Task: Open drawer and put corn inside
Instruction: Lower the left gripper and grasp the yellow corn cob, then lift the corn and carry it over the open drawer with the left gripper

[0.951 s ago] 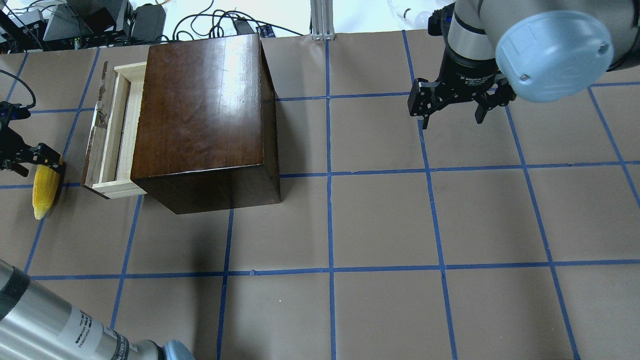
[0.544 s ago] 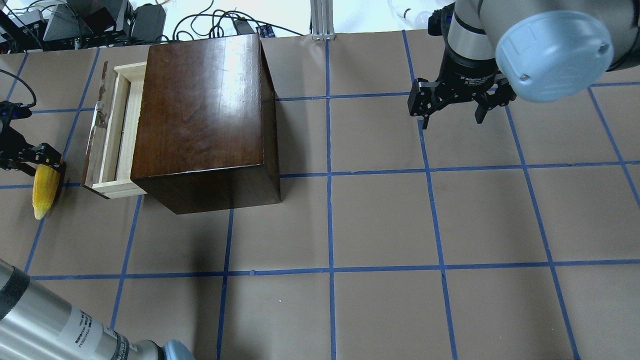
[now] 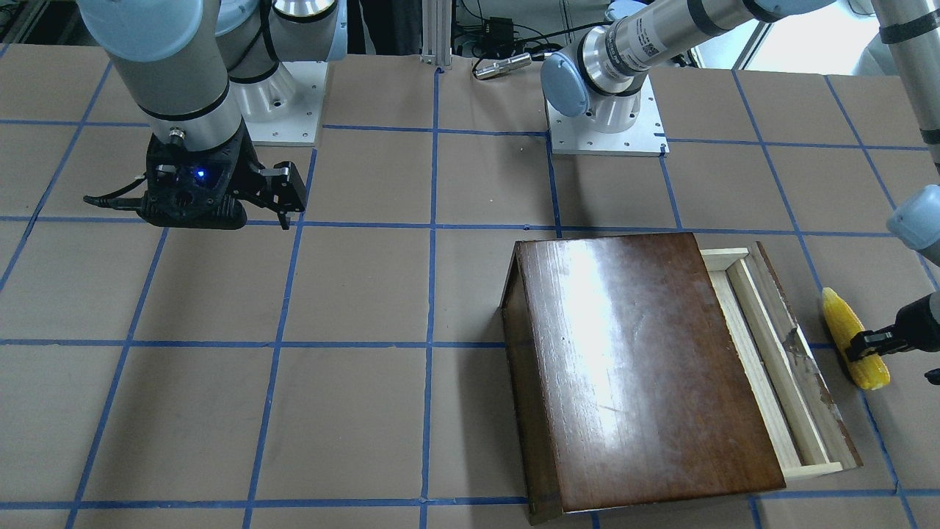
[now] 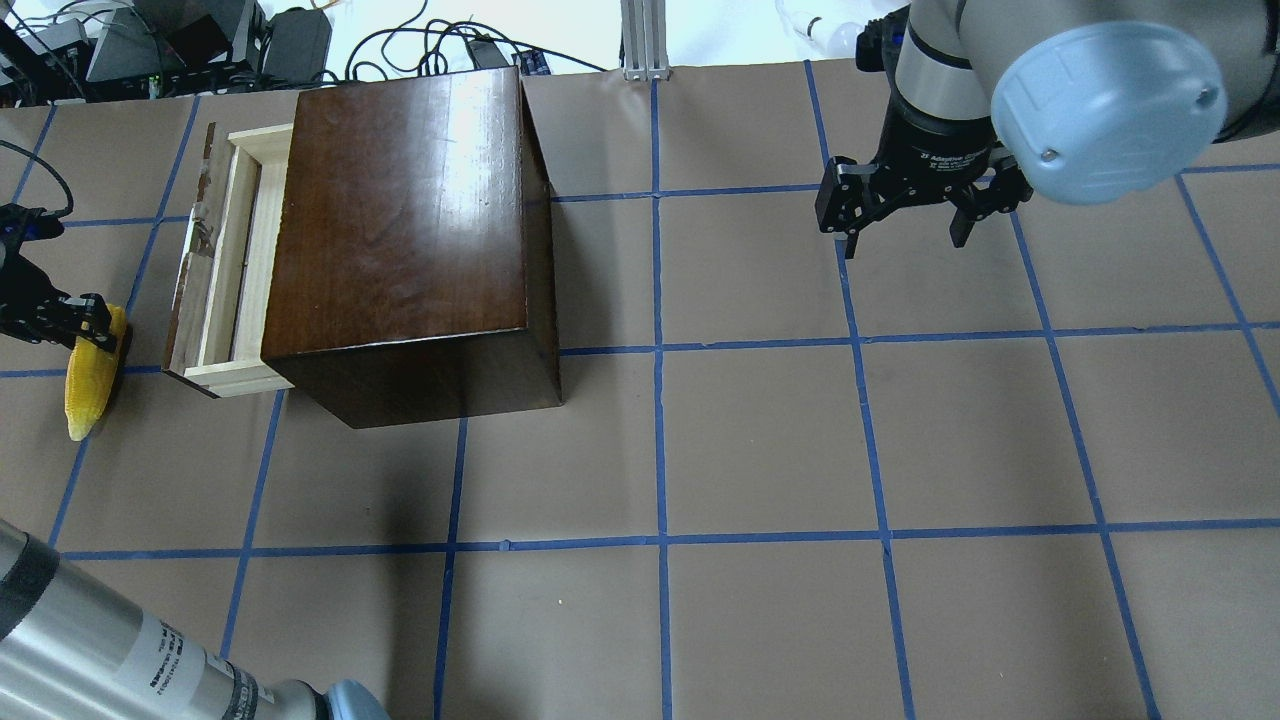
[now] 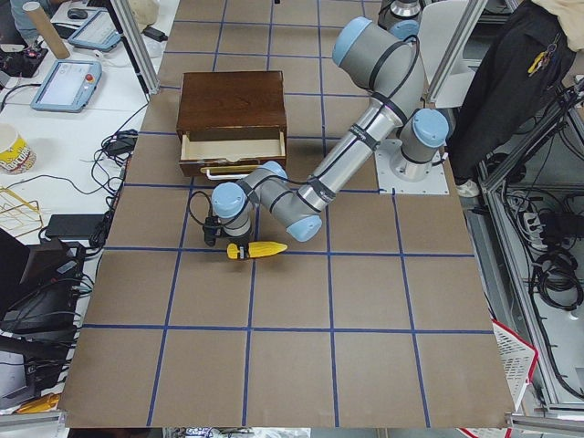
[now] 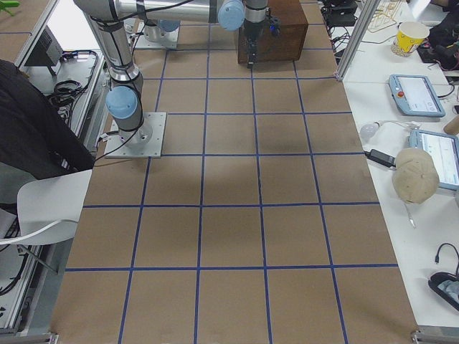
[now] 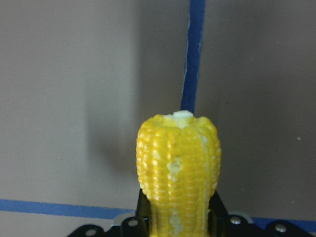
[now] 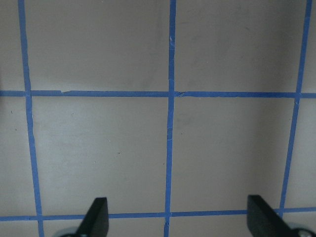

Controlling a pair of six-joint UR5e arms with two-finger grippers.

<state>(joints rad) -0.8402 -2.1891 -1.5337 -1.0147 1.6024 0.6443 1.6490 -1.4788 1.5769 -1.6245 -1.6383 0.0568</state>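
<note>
One broad worktop [image 4: 760,440], papered brown and crossed by blue tape lines, carried everything. On its left half stood a glossy dark-brown cabinet [image 4: 400,210]. Its drawer [image 4: 258,250] was pulled partway out toward the left edge, and the pale wood inside was bare. The right tool [image 4: 905,238] hung over bare worktop well apart from the cabinet, its fingers spread wide with nothing between them. The left tool [image 4: 90,325] sat low near the left edge, just beyond the drawer's worn front panel, with its fingers closed on the thick end of the corn [image 4: 82,385]. The corn was outside the drawer and near its front. It ran roughly parallel to that panel, with the pointed tip toward the robot's side. From the left wrist view, the cob filled the gap between the two fingers. It still lay on the worktop.
</note>
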